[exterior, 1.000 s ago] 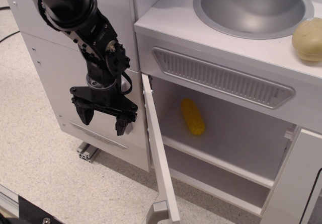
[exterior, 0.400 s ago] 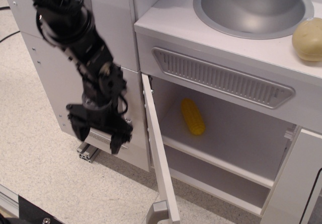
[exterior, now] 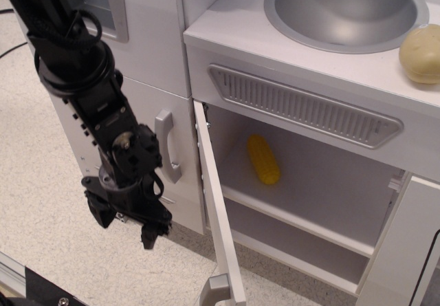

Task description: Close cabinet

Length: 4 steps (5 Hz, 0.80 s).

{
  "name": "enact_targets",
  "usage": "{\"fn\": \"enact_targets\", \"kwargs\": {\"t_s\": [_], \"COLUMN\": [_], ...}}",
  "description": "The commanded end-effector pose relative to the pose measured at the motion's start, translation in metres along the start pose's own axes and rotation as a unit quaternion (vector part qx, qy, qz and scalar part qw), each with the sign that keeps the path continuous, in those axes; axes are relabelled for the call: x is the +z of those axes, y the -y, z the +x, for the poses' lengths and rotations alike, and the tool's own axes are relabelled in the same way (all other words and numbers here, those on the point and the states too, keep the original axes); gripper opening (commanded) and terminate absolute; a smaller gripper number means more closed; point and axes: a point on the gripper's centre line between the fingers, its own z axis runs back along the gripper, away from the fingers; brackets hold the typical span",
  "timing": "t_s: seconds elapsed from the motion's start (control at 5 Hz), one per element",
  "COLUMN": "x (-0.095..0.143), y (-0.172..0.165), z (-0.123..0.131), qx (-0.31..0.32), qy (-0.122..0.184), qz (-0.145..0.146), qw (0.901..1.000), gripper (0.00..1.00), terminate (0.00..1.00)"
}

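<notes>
The white cabinet [exterior: 302, 203] under the sink stands open. Its flat white door [exterior: 216, 203] swings out toward me, seen edge-on, with its grey bar handle [exterior: 214, 289] at the bottom edge of the frame. A white shelf [exterior: 295, 213] inside carries a yellow corn cob [exterior: 263, 159]. My black gripper [exterior: 126, 225] hangs open and empty low to the left of the door, a short gap from its outer face, fingers pointing down toward the floor.
A grey ribbed vent panel [exterior: 302, 104] runs above the opening. A taller white door with a curved grey handle [exterior: 168, 146] stands behind my arm. A metal sink [exterior: 347, 10] and a pale round object [exterior: 421, 53] sit on top. Beige carpet [exterior: 48, 203] lies below.
My gripper has moved down and to the left, away from the taller door, uncovering its curved handle. The cabinet door has not moved.
</notes>
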Motion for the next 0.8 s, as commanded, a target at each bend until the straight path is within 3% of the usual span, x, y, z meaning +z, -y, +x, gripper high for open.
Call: {"fn": "enact_targets", "kwargs": {"t_s": [0.0,0.4,0.6], "x": [-0.006,-0.006,-0.003], "y": [0.041,0.086,0.108], "z": [0.001,0.004,0.017], "qx": [-0.014,-0.022,-0.010], "qy": [0.017,0.030,0.040], "qz": [-0.017,-0.038,-0.050], "qw": [0.9996,0.9986,0.9979], "gripper": [1.00,1.00,1.00], "terminate": [0.00,0.00,0.00]}}
